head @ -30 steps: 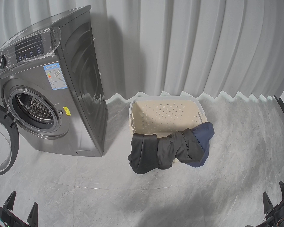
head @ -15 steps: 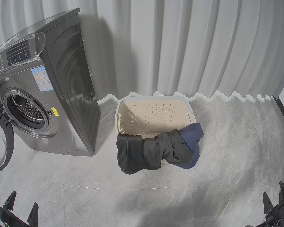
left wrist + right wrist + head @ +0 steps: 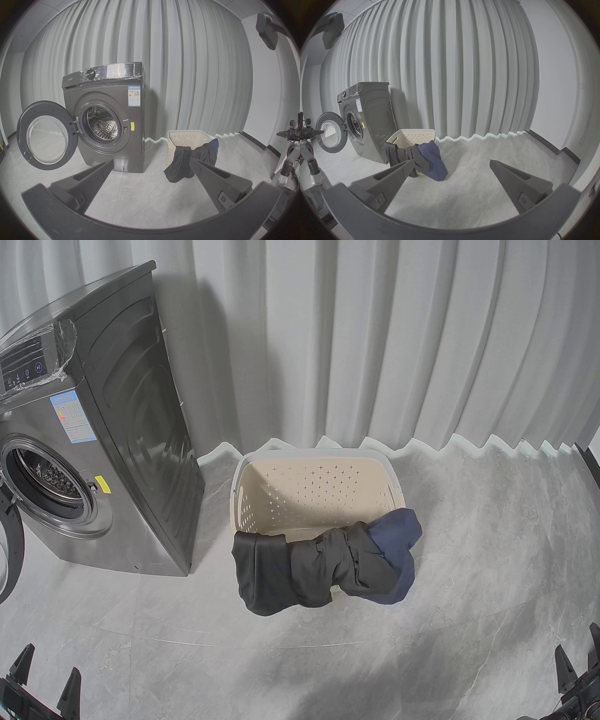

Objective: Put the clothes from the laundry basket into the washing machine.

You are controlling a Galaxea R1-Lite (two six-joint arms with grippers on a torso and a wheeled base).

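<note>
**Both grippers low and apart, clothes draped on basket rim**

Left gripper (image 3: 49, 671) sits low at the near left, above the floor (image 3: 312, 665). Its fingers are spread wide with nothing between them, and it is well apart from the clothes.

Washer (image 3: 125, 427) stands far left against the curtain (image 3: 375, 334), grey, front-loading. Its round door (image 3: 47, 134) is swung fully open to the machine's side. The drum (image 3: 101, 125) is open to view, showing its perforated metal wall.

Basket (image 3: 312, 455) is just right of the washer, near it but not touching. It is cream and perforated, and sits upright on the floor. The far part of its inside shows bare wall.

Dark garment (image 3: 294, 571) is draped over the near rim, bunched and twisted. Its left end hangs down outside the basket toward the floor.

Blue garment (image 3: 394, 540) lies over the near right corner, touching the dark one and partly under it. It also spills outside the rim.

Right gripper (image 3: 576, 646) sits low at the near right, fingers apart and holding nothing. It is well apart from the basket.
</note>
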